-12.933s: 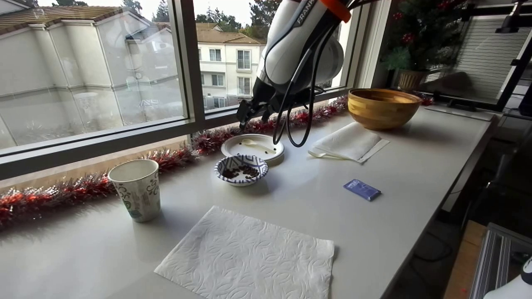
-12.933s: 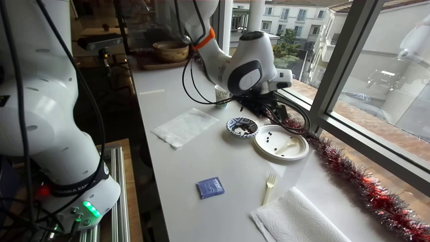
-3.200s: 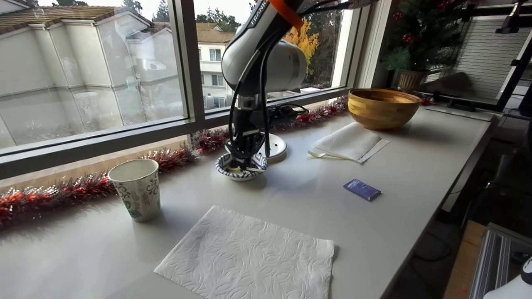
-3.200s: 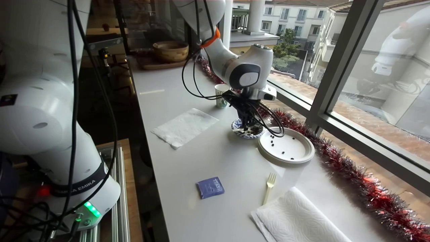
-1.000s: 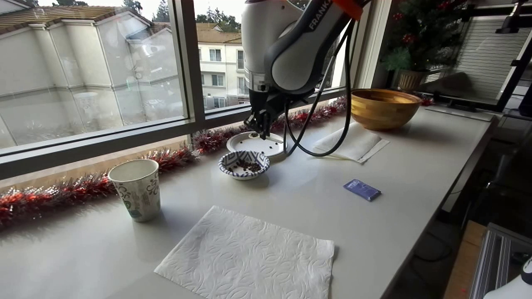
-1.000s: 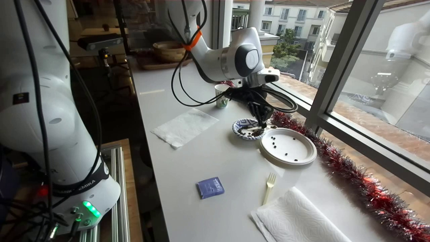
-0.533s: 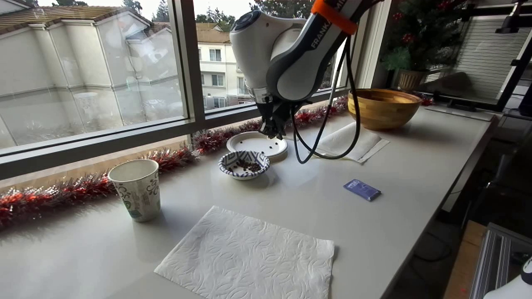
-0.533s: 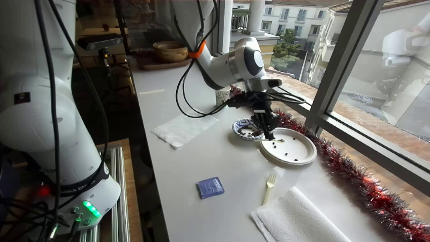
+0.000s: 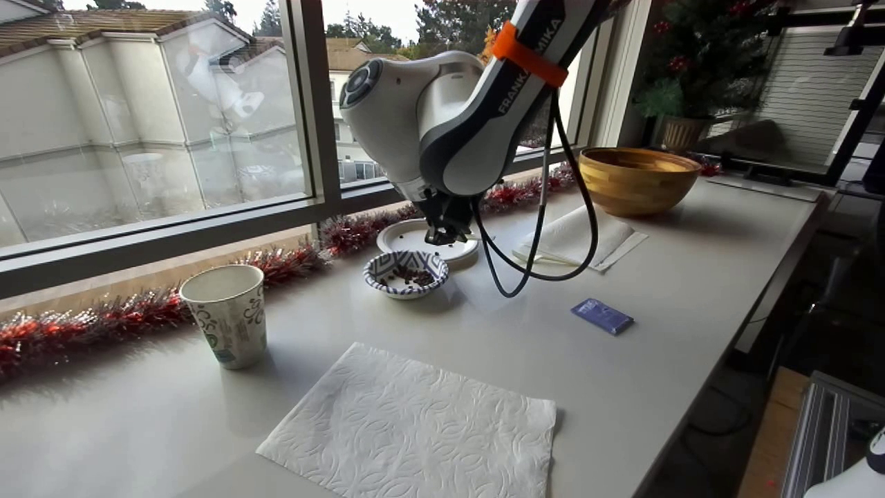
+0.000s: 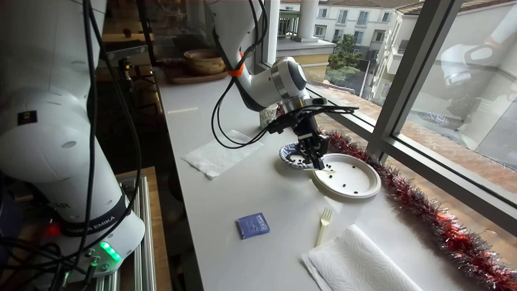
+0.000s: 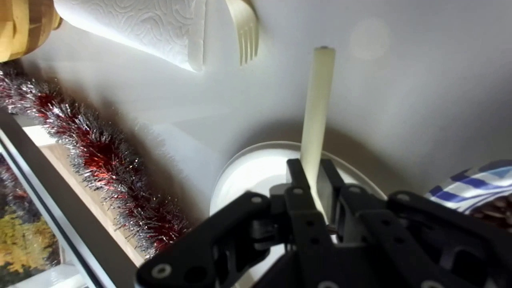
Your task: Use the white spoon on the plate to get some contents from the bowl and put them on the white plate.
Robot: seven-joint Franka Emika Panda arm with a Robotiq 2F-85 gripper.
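As the wrist view confirms, the gripper (image 11: 311, 165) pinches the white spoon (image 11: 319, 96) by its handle; we find the scoop end, mostly masked there, above the plate (image 10: 357, 178) in an exterior view, which also gives us loose dark bits (image 10: 344, 185) on that plate. Just beside it sits the bowl (image 9: 406, 294), whose contents (image 9: 413, 277) we see clearly in an exterior view; the wrist view crops them. Farther off, the wrist view gives us a fork (image 11: 246, 30), then part of the yellow-brown wooden bowl (image 11: 24, 28).

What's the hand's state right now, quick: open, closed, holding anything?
Hand: closed, holding the white spoon by its handle; whether the spoon carries anything can't be told.
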